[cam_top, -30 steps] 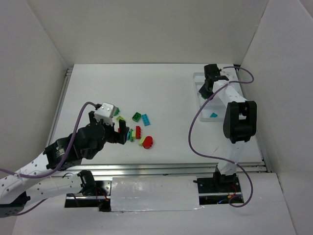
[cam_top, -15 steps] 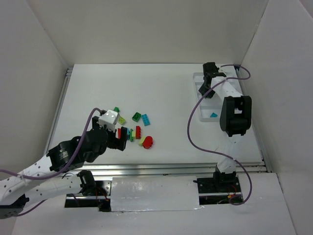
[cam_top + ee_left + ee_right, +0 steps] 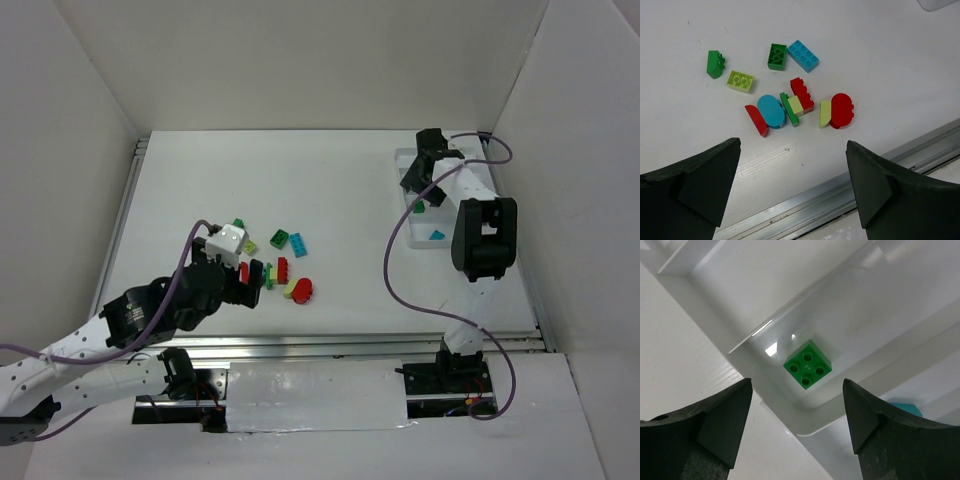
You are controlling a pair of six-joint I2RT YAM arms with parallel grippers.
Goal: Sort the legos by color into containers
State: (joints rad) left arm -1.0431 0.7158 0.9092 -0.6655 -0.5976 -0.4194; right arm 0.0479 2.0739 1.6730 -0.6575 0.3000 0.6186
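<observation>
**Shiny plastic on a matt white table**

We see the legos (image 3: 802,94) as hard moulded plastic, smooth and lightly shiny, with crisp studs. The tray (image 3: 740,270) looks like thin white plastic, glossy enough that its walls carry bright streaks of reflected light. The green brick (image 3: 807,365) lying in it has the same sheen as the others. The table (image 3: 880,45) is matt white, with fine parallel ribbing and a few small dark specks. Along its near edge runs a rail (image 3: 930,147) of bare grey metal, dull and grooved. On both the left gripper (image 3: 793,147) and the right gripper (image 3: 796,385), the 2 fingers look like matt black, slightly grainy plastic.
</observation>
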